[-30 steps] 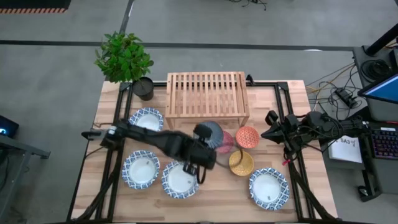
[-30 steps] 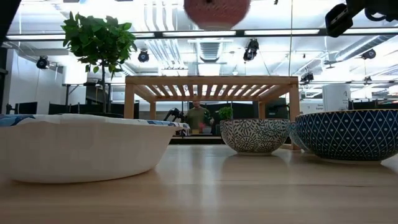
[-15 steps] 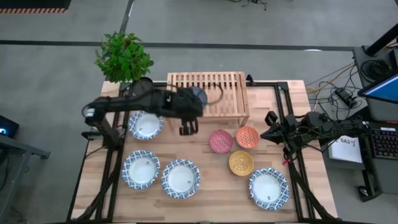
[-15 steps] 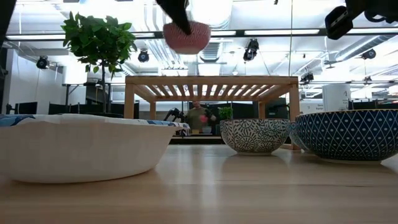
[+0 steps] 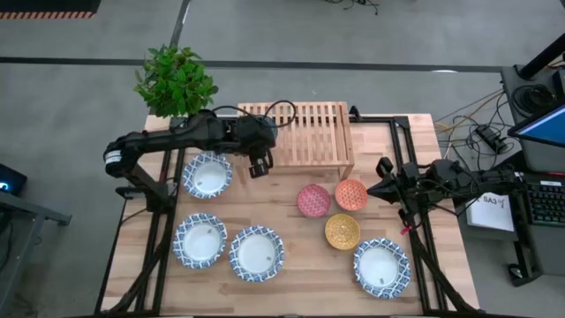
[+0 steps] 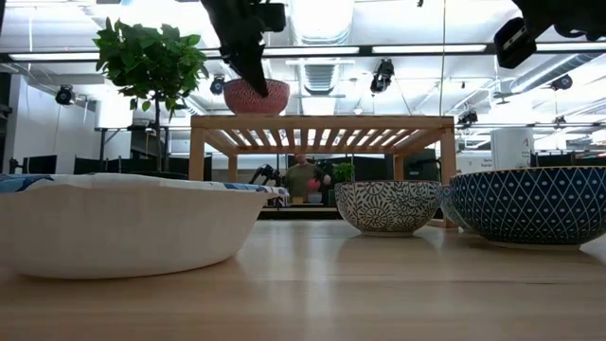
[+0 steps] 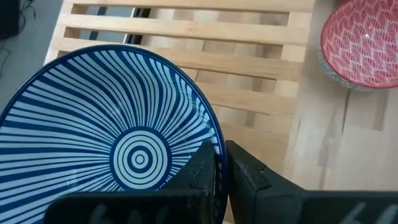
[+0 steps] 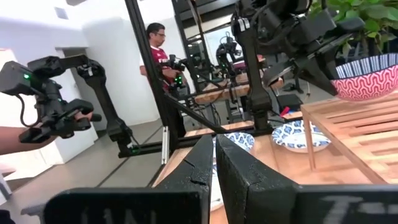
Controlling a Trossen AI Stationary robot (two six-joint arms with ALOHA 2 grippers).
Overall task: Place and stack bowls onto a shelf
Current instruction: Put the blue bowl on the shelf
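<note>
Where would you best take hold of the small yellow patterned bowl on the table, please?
Grip the small yellow patterned bowl by its rim from above, one jaw inside and one outside, since it sits upright with its mouth up. Use the side of the rim away from the small orange bowl, which sits close by.

My left pincer (image 7: 219,163) carried the dark blue striped bowl (image 7: 109,146) up from beside the pink bowl (image 5: 313,200), now resting on shelf (image 5: 305,132) far-left end.
</note>
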